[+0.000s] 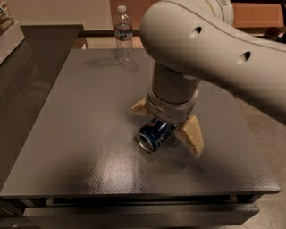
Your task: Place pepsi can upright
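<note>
Grey tabletop (76, 134), glossy near front edge. Pepsi can (151, 137) on its side mid-table, silver end facing front-left. Gripper (164, 131) low over the can: fingers (193, 137) spread wide, one each side, clamping nothing. Water bottle (123, 35) upright at far edge. Dark counter (40, 49) left, tan floor (270, 147) right, pale wall behind.

Grey desk (80, 134) is taking up most of the view. Overhead light is glaring off its top near the front edge. Dark counter (31, 62) is running along the desk's left edge. Pale wall (58, 11) is showing past the far left corner, and speckled floor (270, 150) past the right edge. Gripper (165, 123) is hanging over the desk, right of centre.
</note>
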### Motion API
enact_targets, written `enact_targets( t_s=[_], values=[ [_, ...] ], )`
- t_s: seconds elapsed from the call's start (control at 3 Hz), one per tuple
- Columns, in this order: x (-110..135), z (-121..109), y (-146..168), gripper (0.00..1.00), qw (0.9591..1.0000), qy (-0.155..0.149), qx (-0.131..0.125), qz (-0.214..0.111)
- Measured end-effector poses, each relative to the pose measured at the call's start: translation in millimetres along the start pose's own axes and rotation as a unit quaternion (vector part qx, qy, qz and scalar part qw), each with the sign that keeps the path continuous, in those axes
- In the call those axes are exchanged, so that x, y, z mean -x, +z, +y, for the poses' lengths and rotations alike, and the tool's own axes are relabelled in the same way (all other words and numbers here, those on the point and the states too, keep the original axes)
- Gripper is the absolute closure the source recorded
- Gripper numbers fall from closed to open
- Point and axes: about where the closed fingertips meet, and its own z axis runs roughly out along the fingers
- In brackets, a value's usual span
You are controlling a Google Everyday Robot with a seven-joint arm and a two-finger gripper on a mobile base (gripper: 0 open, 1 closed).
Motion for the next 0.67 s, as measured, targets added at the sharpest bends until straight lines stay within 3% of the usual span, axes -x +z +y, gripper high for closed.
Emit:
enact_targets(
  t_s=[0.33, 0.67],
  values=[
    [0.8, -2.4, 7.0, 0.17, 0.9999, -0.006, 0.014, 0.005],
    [2.2, -3.6, 8.2, 0.41, 0.9997, -0.006, 0.023, 0.004]
  ],
)
